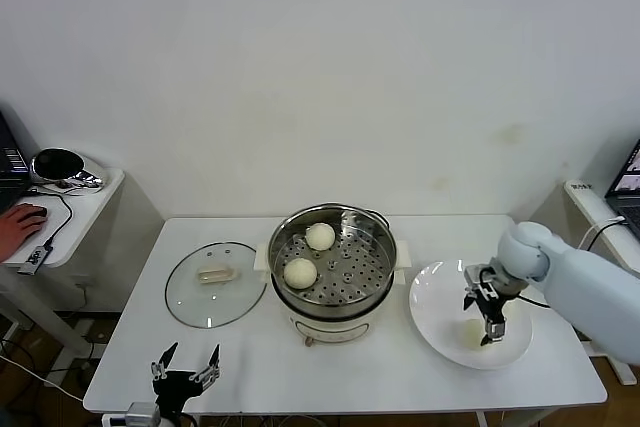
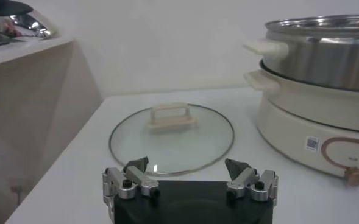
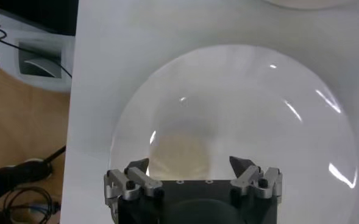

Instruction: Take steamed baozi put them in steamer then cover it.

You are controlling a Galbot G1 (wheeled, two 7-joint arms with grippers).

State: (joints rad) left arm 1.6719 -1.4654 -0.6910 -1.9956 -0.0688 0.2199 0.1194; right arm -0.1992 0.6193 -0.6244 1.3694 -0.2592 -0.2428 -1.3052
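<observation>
Two cream-white baozi (image 1: 320, 236) (image 1: 300, 272) lie on the perforated tray of the steel steamer (image 1: 378, 277) at the table's middle. One more baozi (image 1: 473, 331) lies on a white plate (image 1: 445, 287) at the right. My right gripper (image 1: 486, 319) hangs open just above that bun; in the right wrist view the bun (image 3: 182, 152) shows between the spread fingertips (image 3: 189, 164). The glass cover (image 1: 210, 283) lies flat left of the steamer, also in the left wrist view (image 2: 172, 137). My left gripper (image 1: 186, 368) is open and parked at the front left table edge.
A side desk (image 1: 85, 209) with a person's hand on a mouse (image 1: 20, 222) stands to the left. A laptop (image 1: 625, 182) stands beyond the table's right edge. The steamer's wall and handles (image 2: 325, 55) rise close to the cover.
</observation>
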